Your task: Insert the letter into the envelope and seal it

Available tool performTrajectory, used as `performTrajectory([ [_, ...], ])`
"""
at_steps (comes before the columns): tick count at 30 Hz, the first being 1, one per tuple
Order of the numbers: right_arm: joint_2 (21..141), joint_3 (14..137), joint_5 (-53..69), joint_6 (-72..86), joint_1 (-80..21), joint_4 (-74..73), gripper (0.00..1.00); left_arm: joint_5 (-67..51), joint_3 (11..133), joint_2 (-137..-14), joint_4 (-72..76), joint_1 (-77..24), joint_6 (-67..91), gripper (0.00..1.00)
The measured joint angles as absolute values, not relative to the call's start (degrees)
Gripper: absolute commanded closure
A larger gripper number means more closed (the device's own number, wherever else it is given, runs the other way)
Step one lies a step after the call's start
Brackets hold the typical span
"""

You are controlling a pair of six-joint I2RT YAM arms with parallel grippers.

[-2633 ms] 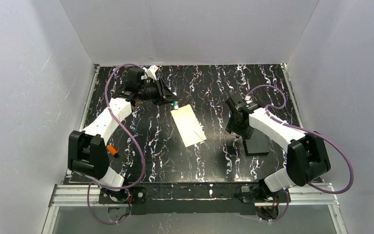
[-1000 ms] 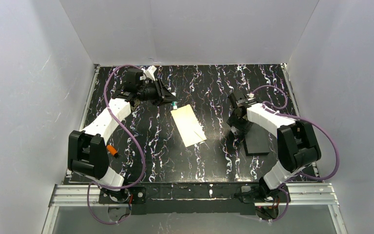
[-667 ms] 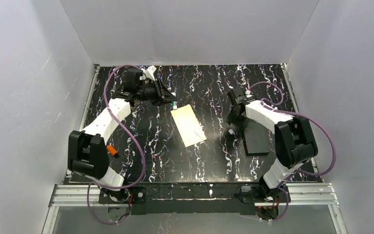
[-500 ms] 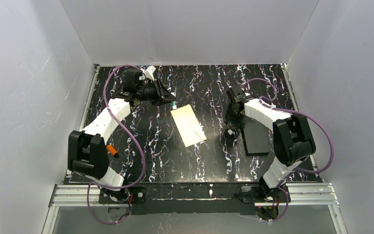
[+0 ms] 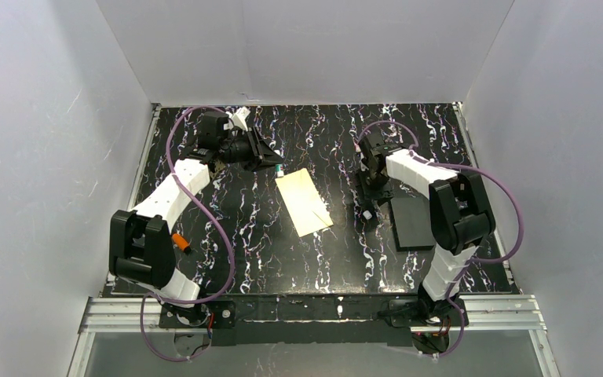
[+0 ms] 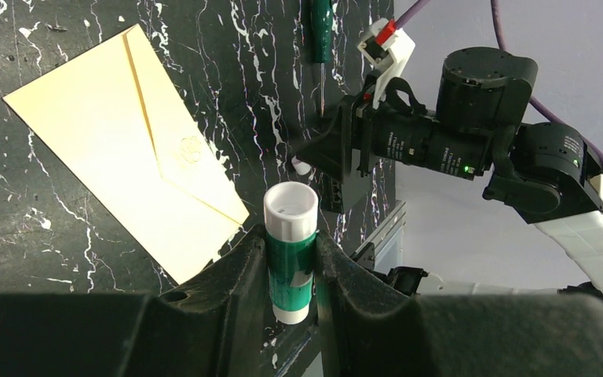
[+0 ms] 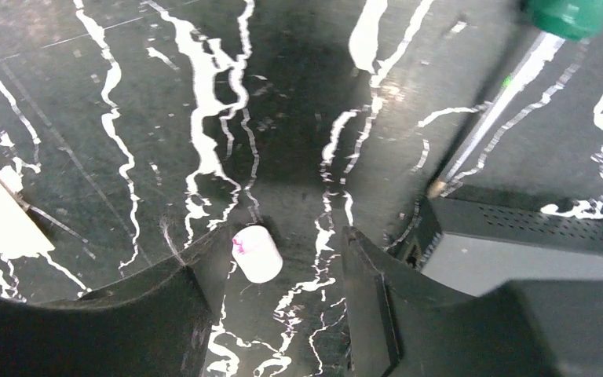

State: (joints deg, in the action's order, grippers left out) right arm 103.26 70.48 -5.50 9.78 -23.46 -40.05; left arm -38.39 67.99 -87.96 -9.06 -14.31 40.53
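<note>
The cream envelope (image 5: 304, 201) lies flat mid-table with its pointed flap folded down; it also shows in the left wrist view (image 6: 118, 149). No separate tan letter is in view. My left gripper (image 5: 278, 165) hovers just behind the envelope's far end. In the left wrist view it (image 6: 291, 259) is shut on an uncapped green and white glue stick (image 6: 290, 216). My right gripper (image 5: 369, 198) is open over a small white cap (image 7: 256, 253), which lies on the table between its fingers (image 7: 279, 263), apart from them.
A black box (image 5: 411, 222) lies right of the right gripper, close to its right finger (image 7: 518, 243). A green-handled screwdriver (image 7: 510, 71) lies beyond the box. The enclosure's white walls stand on three sides.
The right wrist has swung back and to the left, away from the black box. The white cap now lies uncovered on the table. The left arm has barely moved.
</note>
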Motion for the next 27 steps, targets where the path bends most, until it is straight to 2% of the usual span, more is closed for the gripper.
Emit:
performTrajectory([
  [6, 105.5, 71.9, -0.4, 4.8, -25.1, -41.1, 0.41, -38.4, 67.9, -88.0, -9.0, -14.0, 40.6, 1.0],
  [17, 106.4, 71.9, -3.2, 2.8, -28.6, -42.6, 0.73, -38.5, 66.8, -87.7, -9.0, -13.9, 40.7, 1.0],
  [19, 106.5, 71.9, -4.1, 2.8, -28.6, -42.7, 0.73, -38.6, 66.8, -87.6, -9.0, -13.9, 40.7, 1.0],
  [23, 106.5, 71.9, -4.7, 3.1, -28.6, -43.0, 0.64, -38.6, 66.8, -87.6, -9.0, -13.9, 41.0, 1.0],
  [27, 106.5, 71.8, -4.5, 3.9, -28.6, -43.2, 0.59, -38.6, 66.8, -87.5, -9.0, -13.6, 41.1, 1.0],
])
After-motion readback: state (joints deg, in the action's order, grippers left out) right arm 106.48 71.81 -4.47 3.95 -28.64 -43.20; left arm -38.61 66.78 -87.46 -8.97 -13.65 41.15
